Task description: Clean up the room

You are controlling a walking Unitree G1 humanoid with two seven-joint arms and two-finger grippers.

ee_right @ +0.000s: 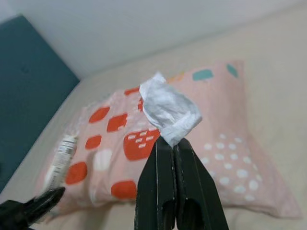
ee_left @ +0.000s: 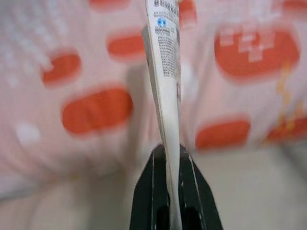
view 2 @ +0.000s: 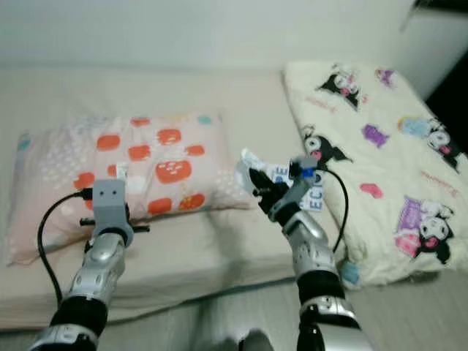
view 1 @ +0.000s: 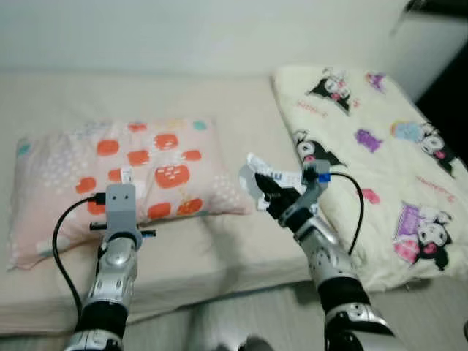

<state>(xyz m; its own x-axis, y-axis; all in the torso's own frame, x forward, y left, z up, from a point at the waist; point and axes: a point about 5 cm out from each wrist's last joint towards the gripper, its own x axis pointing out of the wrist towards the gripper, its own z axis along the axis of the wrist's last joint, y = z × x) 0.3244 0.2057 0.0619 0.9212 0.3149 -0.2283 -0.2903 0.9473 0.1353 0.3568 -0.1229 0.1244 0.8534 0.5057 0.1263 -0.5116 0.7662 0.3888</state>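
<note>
White tube (ee_left: 165, 81) pinched in left hand (ee_left: 173, 165), crumpled wrapper (ee_right: 169, 110) in right hand (ee_right: 173, 149)

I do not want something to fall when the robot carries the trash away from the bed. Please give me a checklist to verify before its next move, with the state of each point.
1. Left gripper shut on the white tube: ok, the tube sits between the fingers and stands out beyond them.
2. Right gripper shut on the crumpled wrapper: ok, but only its lower corner is pinched.
3. Both items lifted off the pillow: ok.
4. Arms apart from each other: ok.
5. Bin or drop place in sight: cannot tell.
6. More trash on the bed: cannot tell; a printed blanket covers its right part.
</note>
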